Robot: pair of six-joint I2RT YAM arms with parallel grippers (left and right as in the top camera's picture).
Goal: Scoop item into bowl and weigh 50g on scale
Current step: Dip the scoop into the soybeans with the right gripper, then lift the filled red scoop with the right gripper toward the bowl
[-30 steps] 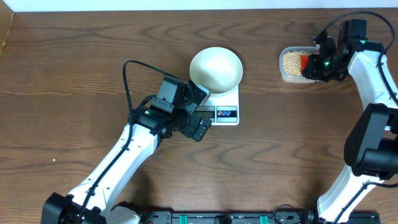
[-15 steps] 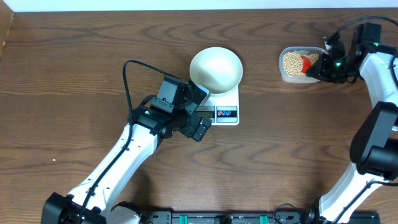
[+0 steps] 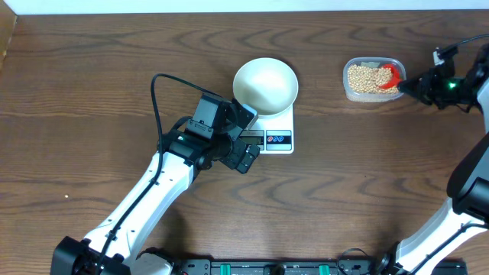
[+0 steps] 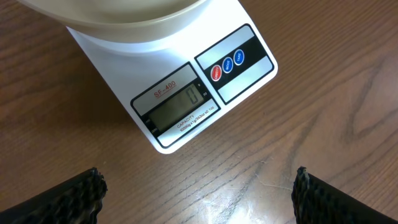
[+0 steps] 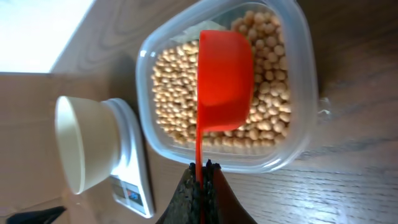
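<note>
The right gripper (image 5: 202, 179) is pinching the thin handle of a red scoop (image 5: 225, 81) between pressed-together fingers, and the scoop's cup is lying over the beans (image 5: 171, 93) in the clear tub (image 5: 306, 124) at the upper right of the overhead view. That wrist is pointing left at the tub, with the arm reaching up along the right edge. The left gripper (image 4: 198, 186) is hovering with its fingers (image 4: 71, 198) spread wide over bare wood just below the scale (image 4: 249, 37), whose display is reading 0. The white bowl (image 3: 265, 84) is sitting on the scale near the top centre, and the left arm is slanting up from the lower left.
</note>
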